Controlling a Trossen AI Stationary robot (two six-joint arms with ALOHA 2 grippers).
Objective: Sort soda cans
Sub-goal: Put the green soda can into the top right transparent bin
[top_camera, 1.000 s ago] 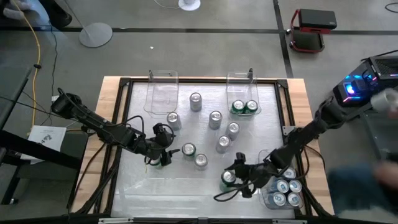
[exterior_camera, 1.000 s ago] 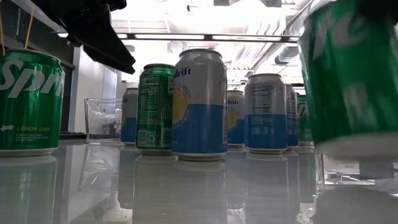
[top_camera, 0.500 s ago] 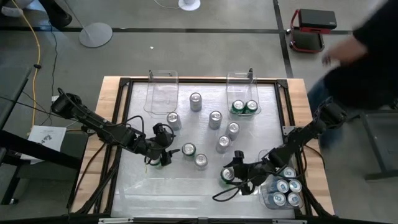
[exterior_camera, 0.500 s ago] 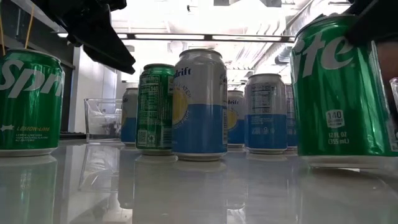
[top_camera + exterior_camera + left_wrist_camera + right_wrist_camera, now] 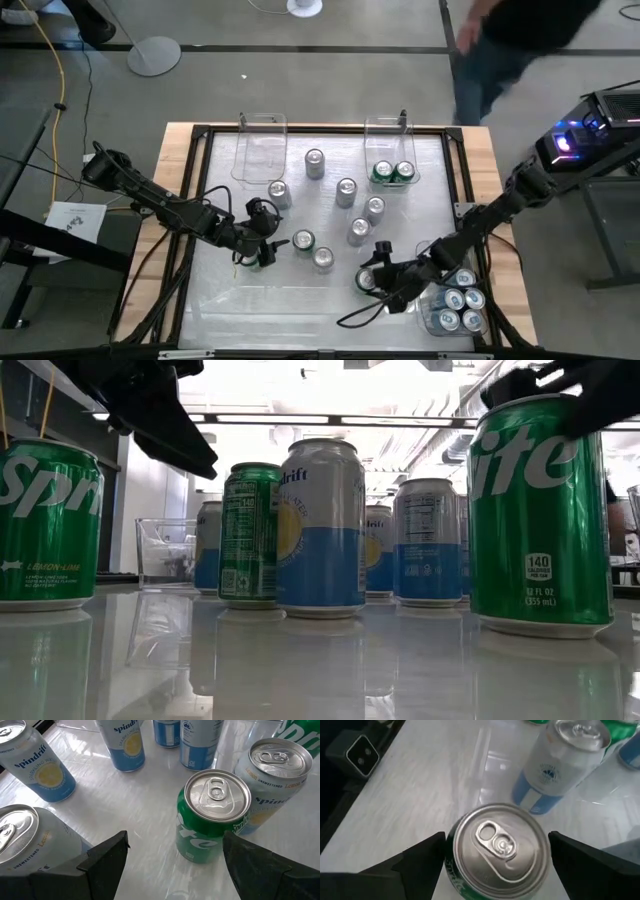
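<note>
The right end effector [image 5: 372, 280] is hovering above the desk [image 5: 300, 310], toward the lower right of the high view, with its two fingers spread wide on either side of a green can [image 5: 497, 845]. In the right wrist view the can's silver top fills the gap between the fingers, but both fingers stand clear of its sides, so nothing is being gripped. In the low view that green can [image 5: 540, 520] is standing upright on the desk at the right of the frame.

The left end effector [image 5: 255, 255] is hovering left of centre in the high view, also wide open and holding nothing. Its wrist view is showing another green can [image 5: 212, 815] upright ahead of the open fingers, with a blue-and-silver can [image 5: 272, 775] touching it or just beside it.

Loose cans [image 5: 345, 190] are standing scattered across the middle of the desk. Two green cans [image 5: 393, 172] are sitting in the clear bin [image 5: 387, 135] at the upper right, and several blue cans [image 5: 460, 308] are filling the bin at the lower right. A second clear bin [image 5: 261, 145] is resting at the upper left. A person [image 5: 510, 35] is passing along the top right edge of the high view.
</note>
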